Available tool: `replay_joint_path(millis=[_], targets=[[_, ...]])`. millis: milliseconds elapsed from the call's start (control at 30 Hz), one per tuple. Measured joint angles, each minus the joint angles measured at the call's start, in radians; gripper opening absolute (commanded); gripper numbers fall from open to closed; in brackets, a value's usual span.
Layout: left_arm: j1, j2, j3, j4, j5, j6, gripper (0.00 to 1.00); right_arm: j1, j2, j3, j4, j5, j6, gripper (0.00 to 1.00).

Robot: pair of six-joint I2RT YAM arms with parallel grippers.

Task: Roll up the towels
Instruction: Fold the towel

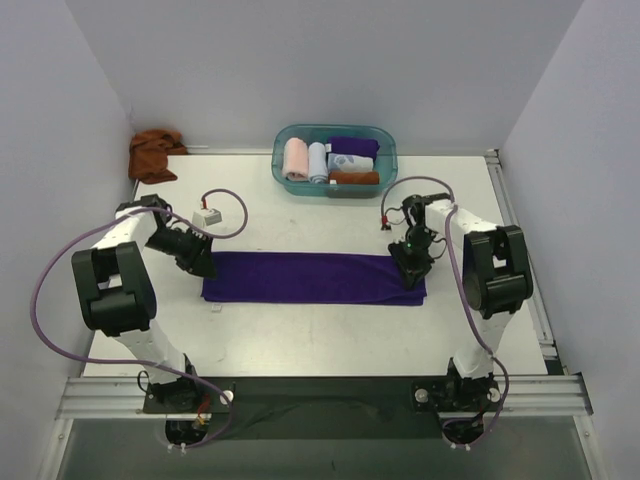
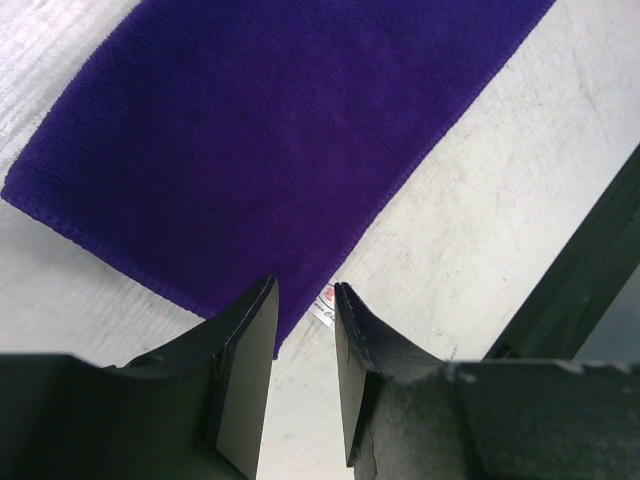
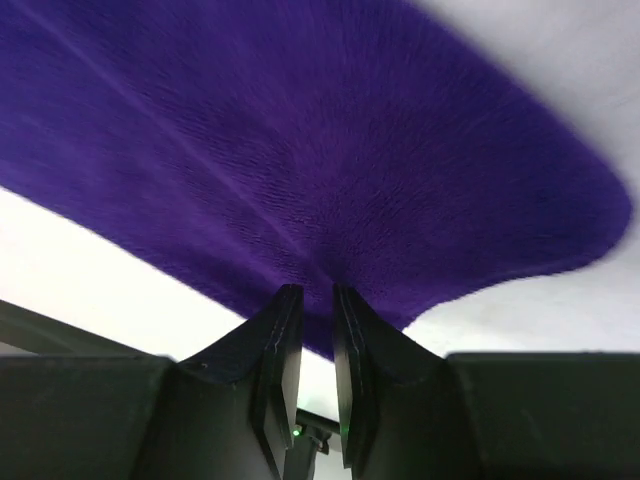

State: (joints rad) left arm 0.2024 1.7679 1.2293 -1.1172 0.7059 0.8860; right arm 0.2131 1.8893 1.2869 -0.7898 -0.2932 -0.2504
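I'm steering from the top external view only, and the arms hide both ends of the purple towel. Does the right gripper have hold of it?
Observer: It seems not. In the right wrist view the right gripper has its jaws nearly together, and the purple towel lies beneath the narrow gap between them.
Operator: And the left one?
Observer: The left gripper is open with nothing pinched. Its tips sit just over a corner of the towel.
Operator: Anything marking that corner?
Observer: A small white label pokes out from the towel's edge, between the tips.
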Motion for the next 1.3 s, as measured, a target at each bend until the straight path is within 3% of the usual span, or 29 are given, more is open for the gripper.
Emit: replay_joint_path(millis=[167,367,767,1033,1300], targets=[[-0.007,0.000,-0.029,0.058,-0.024,-0.041,0.40,0.004,-0.013,-0.124,-0.002,0.018,-0.013,0.20],[-0.006,0.000,-0.072,0.078,-0.048,-0.055,0.40,0.014,-0.121,-0.206,-0.032,0.058,-0.069,0.36],[-0.025,0.021,-0.073,0.167,-0.068,-0.160,0.44,-0.182,-0.116,0.047,0.004,0.032,0.043,0.39],[-0.054,0.077,-0.073,0.229,-0.100,-0.224,0.44,-0.179,0.019,0.057,0.023,0.023,0.113,0.38],[-0.059,0.082,-0.077,0.249,-0.108,-0.249,0.44,-0.180,0.047,0.059,0.024,0.005,0.148,0.39]])
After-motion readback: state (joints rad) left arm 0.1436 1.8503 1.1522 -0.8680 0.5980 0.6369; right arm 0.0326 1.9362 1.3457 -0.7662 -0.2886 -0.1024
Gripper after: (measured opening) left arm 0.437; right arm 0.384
